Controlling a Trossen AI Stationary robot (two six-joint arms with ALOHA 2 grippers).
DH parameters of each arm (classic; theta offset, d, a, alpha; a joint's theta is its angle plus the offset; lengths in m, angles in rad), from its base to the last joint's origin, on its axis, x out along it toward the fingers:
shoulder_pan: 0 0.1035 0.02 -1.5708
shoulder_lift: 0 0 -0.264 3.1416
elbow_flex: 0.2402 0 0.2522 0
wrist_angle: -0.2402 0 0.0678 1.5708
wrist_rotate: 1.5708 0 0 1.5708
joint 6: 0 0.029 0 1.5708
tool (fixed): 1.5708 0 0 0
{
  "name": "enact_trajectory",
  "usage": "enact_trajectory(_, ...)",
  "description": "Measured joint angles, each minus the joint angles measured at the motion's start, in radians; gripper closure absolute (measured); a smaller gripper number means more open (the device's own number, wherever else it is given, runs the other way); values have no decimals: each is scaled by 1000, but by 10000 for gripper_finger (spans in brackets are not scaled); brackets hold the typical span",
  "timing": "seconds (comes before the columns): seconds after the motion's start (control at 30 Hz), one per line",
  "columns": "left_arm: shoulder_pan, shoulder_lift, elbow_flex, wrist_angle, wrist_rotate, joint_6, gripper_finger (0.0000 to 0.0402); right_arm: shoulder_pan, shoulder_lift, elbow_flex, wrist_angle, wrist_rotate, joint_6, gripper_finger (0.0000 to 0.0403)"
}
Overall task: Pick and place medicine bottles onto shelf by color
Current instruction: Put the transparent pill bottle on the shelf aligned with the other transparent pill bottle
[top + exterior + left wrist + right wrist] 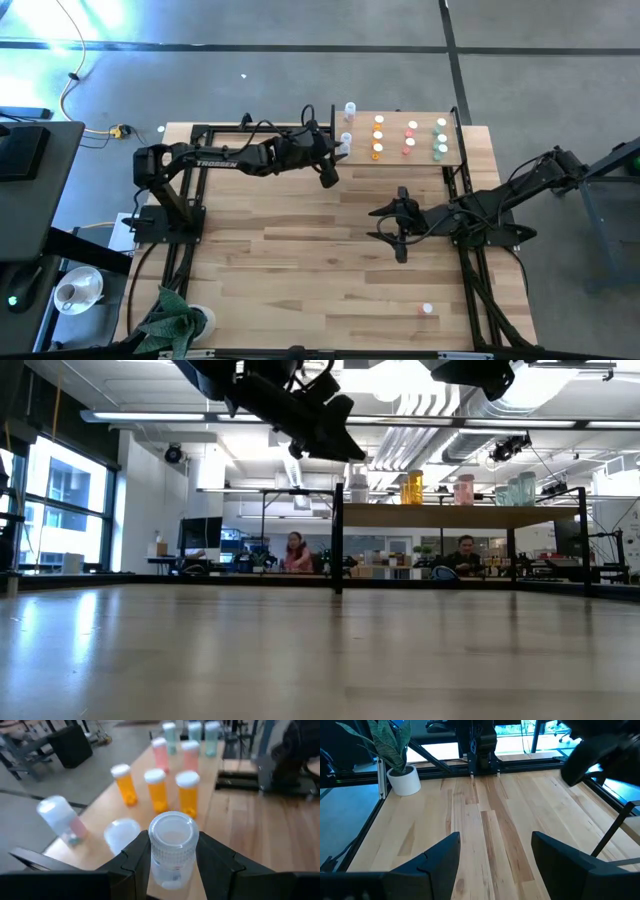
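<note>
The left end effector [172,862] grips a clear bottle [171,847] with a white cap, its two dark fingers [137,860] pressed against the bottle's sides. In the high view the left arm reaches across the counter [300,270] to the shelf's left end, where this end effector [328,176] hangs just beside the shelf [400,160].

The shelf is a pale board on thin black posts at the far side of the counter. On it the bottles stand upright in short rows by colour. Three orange bottles [157,790] stand nearest the gripped one, two pink bottles [160,752] behind them, and three green bottles [195,731] farthest off. From above the same order shows: orange [378,135], then pink [411,138], then green [440,138] toward the right end. At the left end, near the end effector, a clear bottle [121,834] stands upright and another clear bottle [60,819] stands close to the edge.

One more bottle [427,309] sits alone on the counter, at the near right, well apart from the shelf.

The right end effector [495,860] is open, its fingers spread wide over bare wood, holding nothing. It hangs over the middle of the counter [402,228], right of centre.

A potted plant [402,770] stands at the counter's near left corner. In the low view two people sit at desks in the room beyond.
</note>
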Motion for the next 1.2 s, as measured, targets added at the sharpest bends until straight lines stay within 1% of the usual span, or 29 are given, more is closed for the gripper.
enact_trajectory(0.5,51,20,0,8,3,-19,277,-1,0,0,0,0,0,167)
enact_trajectory(0.73,79,22,0,60,7,-20,277,-1,0,0,0,0,0,167)
enact_trajectory(0.93,90,59,0,98,28,-43,277,-1,0,0,0,0,0,167)
enact_trajectory(1.1,83,61,0,46,17,-44,277,-1,0,0,0,0,0,167)
enact_trajectory(1.2,68,55,0,45,24,-52,277,-1,0,0,0,0,-5,167)
